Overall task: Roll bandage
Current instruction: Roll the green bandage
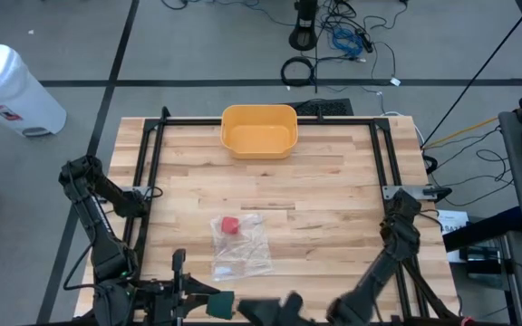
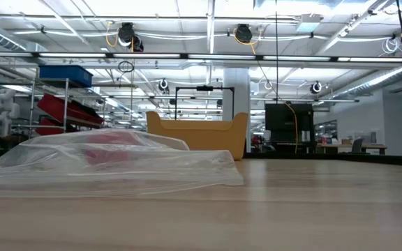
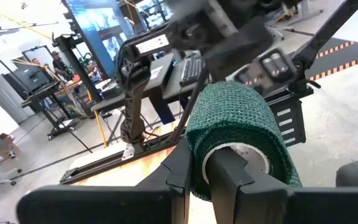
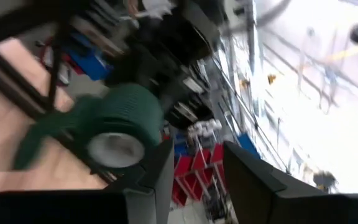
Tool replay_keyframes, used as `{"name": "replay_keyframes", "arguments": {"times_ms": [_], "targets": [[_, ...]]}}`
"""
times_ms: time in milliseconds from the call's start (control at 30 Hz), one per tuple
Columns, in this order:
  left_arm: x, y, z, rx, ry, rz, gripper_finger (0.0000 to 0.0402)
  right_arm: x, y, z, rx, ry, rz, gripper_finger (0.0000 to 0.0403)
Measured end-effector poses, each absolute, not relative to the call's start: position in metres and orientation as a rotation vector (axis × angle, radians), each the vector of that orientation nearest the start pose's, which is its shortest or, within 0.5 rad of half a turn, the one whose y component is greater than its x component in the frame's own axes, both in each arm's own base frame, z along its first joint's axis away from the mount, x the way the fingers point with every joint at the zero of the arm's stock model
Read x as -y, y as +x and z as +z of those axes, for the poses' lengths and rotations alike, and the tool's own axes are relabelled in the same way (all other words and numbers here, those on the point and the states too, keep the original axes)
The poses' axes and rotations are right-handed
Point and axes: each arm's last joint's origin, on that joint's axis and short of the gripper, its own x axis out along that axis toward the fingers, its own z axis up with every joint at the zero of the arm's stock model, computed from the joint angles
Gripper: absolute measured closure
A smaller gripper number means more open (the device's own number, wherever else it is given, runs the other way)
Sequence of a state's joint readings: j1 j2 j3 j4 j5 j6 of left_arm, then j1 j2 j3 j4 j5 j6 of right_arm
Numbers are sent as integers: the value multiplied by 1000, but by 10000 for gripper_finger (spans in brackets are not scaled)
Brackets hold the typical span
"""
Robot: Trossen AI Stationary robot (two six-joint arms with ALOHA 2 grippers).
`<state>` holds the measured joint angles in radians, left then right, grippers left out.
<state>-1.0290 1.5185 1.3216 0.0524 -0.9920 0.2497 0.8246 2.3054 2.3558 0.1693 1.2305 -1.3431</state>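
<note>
1. The left gripper (image 3: 211, 177) fingers clamp the green bandage roll (image 3: 235, 134) near the surface's front edge, below the plastic bag (image 1: 240, 243).
2. The right gripper (image 4: 194, 171) fingers stand parted beside the roll.

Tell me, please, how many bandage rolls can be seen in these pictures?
1. The green bandage roll is at the near table edge, clamped in the left gripper, with the open right gripper beside it. No more are inside the plastic bag.
</note>
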Motion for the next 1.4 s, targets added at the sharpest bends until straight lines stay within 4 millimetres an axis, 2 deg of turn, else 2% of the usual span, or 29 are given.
{"name": "replay_keyframes", "arguments": {"times_ms": [133,233,400,600,900,1167,1267,1400], "targets": [[279,197,366,-72,371,-45,360,-380,351,375,-209,-1272,-305,280],[279,197,367,-64,359,-42,360,-386,346,355,-288,-1447,-229,279],[280,197,370,-46,327,-38,360,-387,361,314,-398,-1599,-187,265],[280,197,371,-44,309,-38,360,-386,374,292,-453,-1747,-168,233],[280,197,371,-48,274,-38,360,-384,377,295,-467,-1870,-149,189],[280,197,371,-48,261,-37,360,-385,383,310,-414,-1897,-198,189],[280,197,370,-49,246,-37,360,-385,383,310,-413,-1970,-174,190],[280,197,371,-49,246,-37,360,-381,388,311,-414,-1984,-176,190]]}}
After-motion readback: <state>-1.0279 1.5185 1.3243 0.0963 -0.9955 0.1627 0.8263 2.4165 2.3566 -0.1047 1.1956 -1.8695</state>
